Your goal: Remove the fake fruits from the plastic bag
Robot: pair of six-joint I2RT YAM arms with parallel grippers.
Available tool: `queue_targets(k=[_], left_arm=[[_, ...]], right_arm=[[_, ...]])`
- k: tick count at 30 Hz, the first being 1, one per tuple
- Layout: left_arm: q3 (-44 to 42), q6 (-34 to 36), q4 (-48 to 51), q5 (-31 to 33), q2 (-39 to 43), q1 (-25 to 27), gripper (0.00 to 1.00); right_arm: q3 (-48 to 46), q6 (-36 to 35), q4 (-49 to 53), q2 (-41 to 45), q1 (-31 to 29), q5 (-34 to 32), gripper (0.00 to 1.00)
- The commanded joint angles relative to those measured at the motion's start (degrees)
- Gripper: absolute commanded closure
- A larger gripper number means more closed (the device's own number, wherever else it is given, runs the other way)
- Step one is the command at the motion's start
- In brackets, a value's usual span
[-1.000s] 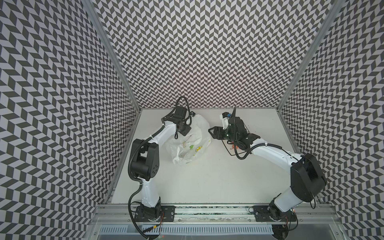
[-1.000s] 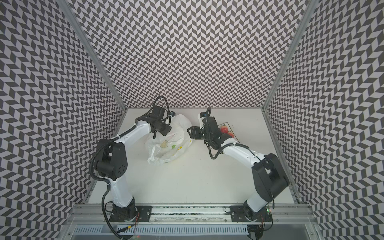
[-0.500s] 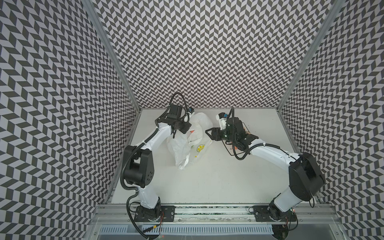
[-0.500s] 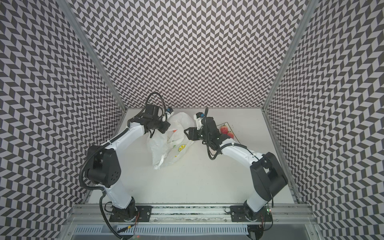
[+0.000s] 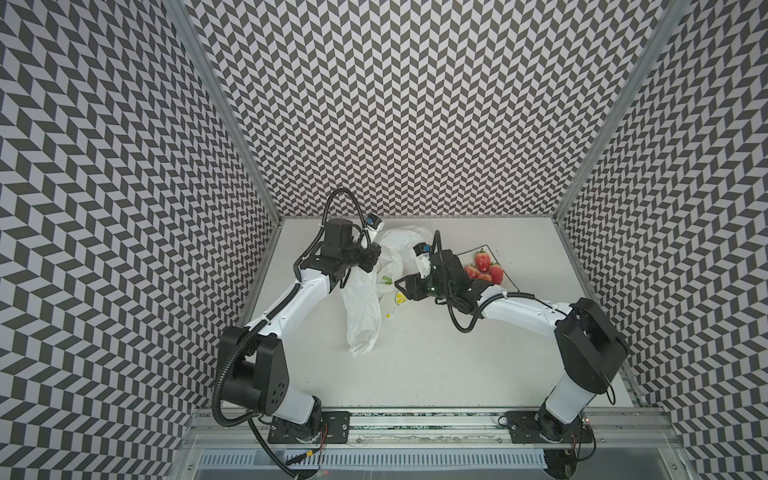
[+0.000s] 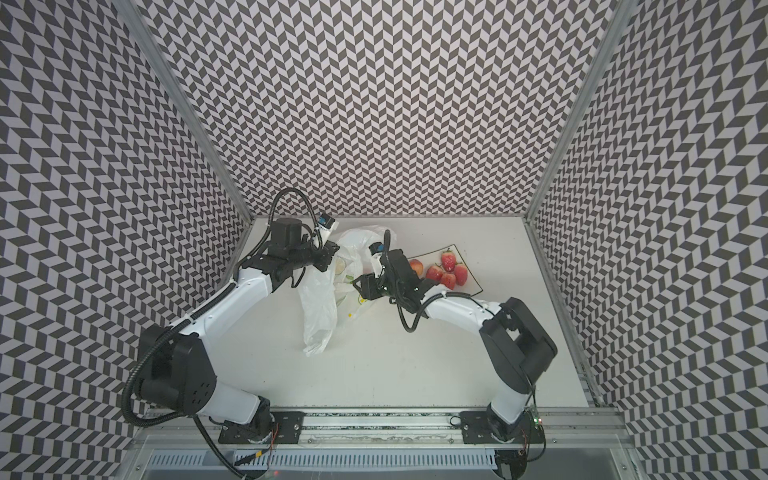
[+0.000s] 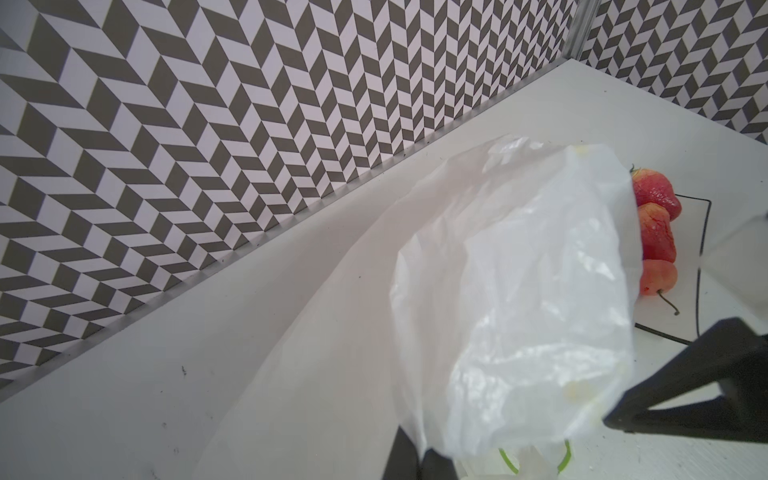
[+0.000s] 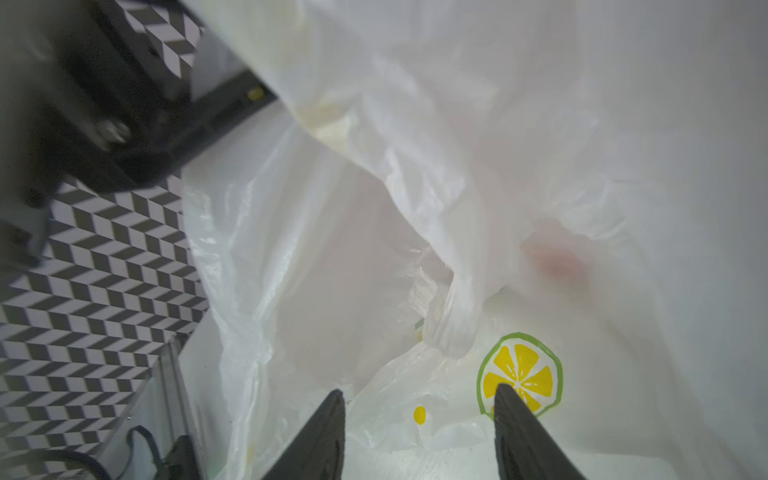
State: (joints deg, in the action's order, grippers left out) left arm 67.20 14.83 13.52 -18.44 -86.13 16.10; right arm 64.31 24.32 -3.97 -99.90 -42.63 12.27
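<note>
- Toward the back of the white bench (image 5: 436,357), the plastic bag (image 5: 363,309) hangs stretched out, its lower end reaching down to the surface nearer the front.
- Close to the back wall, the left fingers (image 5: 371,262) are pressed together on the bag's upper part and carry it.
- Facing them, the right fingers (image 8: 517,432) stand spread with nothing between them, aimed at the bag's opening just beside a lemon-slice print (image 8: 519,374).
- Right of the bag, fake fruits (image 6: 448,261) lie clustered on a square black-rimmed plate (image 6: 473,275): red strawberries and a peach-like one.
- Seen from the right wrist, a reddish blur (image 8: 557,262) shows through the film; what it is cannot be told.
- Black-and-white chevron walls (image 5: 415,124) close the bench on three sides, with metal posts (image 5: 224,108) at the two back corners.
- Along the front edge, a metal rail (image 5: 415,419) carries both arm bases.
- Up close, the bench is matt, with a few dark specks (image 7: 183,370).
</note>
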Motion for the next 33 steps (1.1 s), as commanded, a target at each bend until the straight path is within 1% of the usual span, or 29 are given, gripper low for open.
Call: queue_targets(k=[1, 2, 4, 7, 8, 9, 10, 12, 14, 16, 18, 20, 23, 26, 28, 30, 33], left_arm=[[-0.3, -1.6, -3.0, -1.8, -0.2, -0.1, 1.00], [-0.3, -1.6, -3.0, -1.7, -0.4, -0.1, 1.00], [-0.4, -1.7, -2.9, -1.5, -0.4, -0.2, 1.00], [-1.0, -2.1, -3.3, -1.4, -0.3, -0.6, 1.00], [-1.3, -2.4, -3.7, -1.3, -0.1, -0.8, 1.00], [-1.6, -2.8, -4.2, -1.3, 0.0, -1.1, 1.00], [-1.9, -3.2, -4.6, -1.3, 0.2, -1.5, 1.00], [-2.6, -4.2, -6.1, -1.1, 0.6, -2.5, 1.00], [-3.9, -5.3, -8.2, -1.0, 1.2, -3.6, 1.00], [-5.3, -6.3, -10.6, -1.0, 1.8, -4.9, 1.00], [-6.3, -6.6, -11.8, -1.1, 2.4, -5.9, 1.00], [-8.0, -7.0, -13.2, -1.1, 3.4, -7.0, 1.00], [-10.5, -7.7, -15.3, -1.8, 4.9, -8.2, 1.00], [-13.1, -9.0, -18.4, -2.3, 6.7, -8.4, 1.00], [-14.7, -9.9, -20.0, -2.5, 7.5, -8.4, 1.00], [-15.8, -10.6, -20.9, -2.7, 8.1, -8.5, 1.00], [-16.7, -10.5, -21.1, -2.8, 8.9, -8.8, 1.00]], right_arm=[[2.2, 3.0, -4.4, -3.9, -1.0, -4.9, 0.38], [3.2, 4.1, -4.3, -5.5, -1.1, -6.2, 0.38], [4.7, 5.2, -5.7, -8.2, -1.1, -6.5, 0.37], [7.7, 5.9, -8.6, -12.3, -1.2, -6.1, 0.41], [9.1, 5.8, -8.6, -13.5, -1.2, -7.1, 0.45], [10.1, 5.6, -8.8, -14.7, -1.1, -8.1, 0.52], [10.5, 5.1, -9.3, -15.2, -1.0, -8.6, 0.59], [10.3, 3.5, -9.7, -14.4, -0.6, -9.8, 0.79], [9.1, 0.6, -9.7, -11.7, -0.2, -10.4, 0.93], [8.5, -2.7, -8.1, -8.6, 0.7, -9.5, 1.00], [8.6, -6.0, -4.4, -5.2, 2.0, -8.0, 1.00], [8.8, -9.8, -1.0, -1.1, 3.9, -4.4, 1.00], [9.6, -13.5, 2.9, 3.7, 5.4, -1.5, 1.00], [12.2, -16.4, 5.6, 7.0, 5.6, 2.9, 1.00], [14.8, -16.7, 7.8, 7.7, 5.6, 5.8, 1.00], [16.2, -16.3, 9.7, 7.9, 5.6, 6.1, 1.00], [12.9, -15.4, 9.3, 8.1, 5.7, 3.0, 1.00]])
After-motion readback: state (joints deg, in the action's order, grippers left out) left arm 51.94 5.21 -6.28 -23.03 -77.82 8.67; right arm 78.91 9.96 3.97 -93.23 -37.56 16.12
